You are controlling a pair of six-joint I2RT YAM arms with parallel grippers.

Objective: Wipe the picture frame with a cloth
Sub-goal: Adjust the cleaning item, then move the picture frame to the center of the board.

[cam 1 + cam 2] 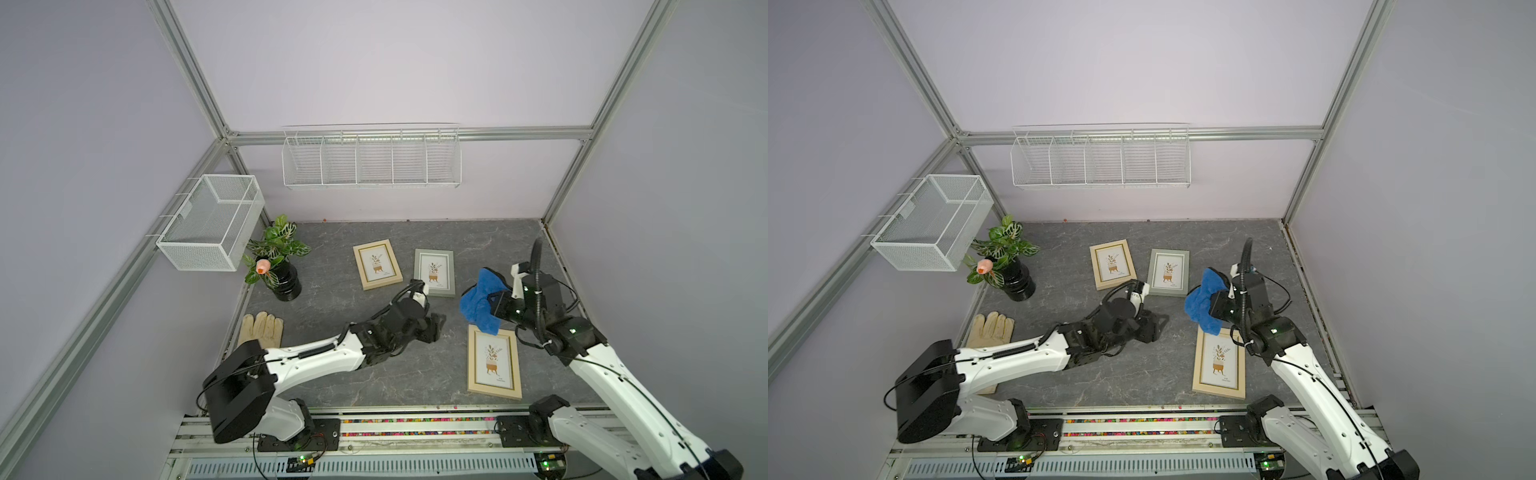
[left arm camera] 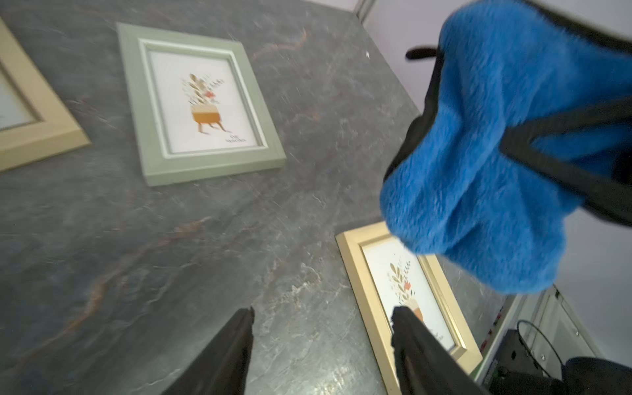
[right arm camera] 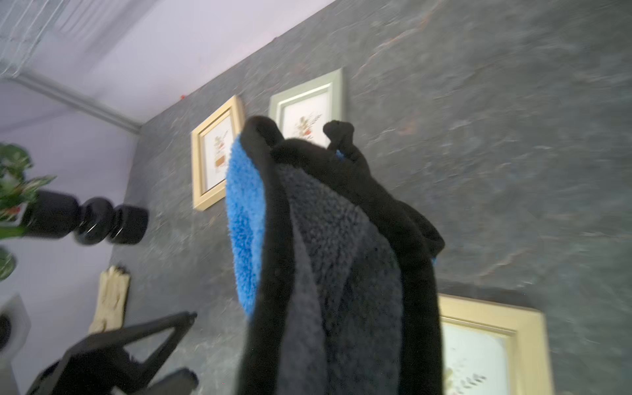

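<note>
The royal-blue cloth [image 1: 478, 301] with a dark edge hangs bunched from my right gripper [image 1: 496, 306], which is shut on it. It sits over the far end of a beige picture frame [image 1: 494, 361] lying at the front right. A grey-green frame [image 1: 434, 272] and another beige frame [image 1: 377, 264] lie flat farther back. My left gripper [image 2: 324, 313] is open with nothing between its fingers. It hovers over bare table left of the cloth [image 2: 496, 154], its right finger over the near beige frame [image 2: 372, 273]. The cloth [image 3: 328, 256] hides the right fingertips in the right wrist view.
A potted plant [image 1: 278, 266] in a black vase stands at the back left, and a beige glove [image 1: 262, 328] lies in front of it. A white mesh basket [image 1: 212, 226] hangs on the left wall. A wire rack [image 1: 371, 160] hangs on the back wall.
</note>
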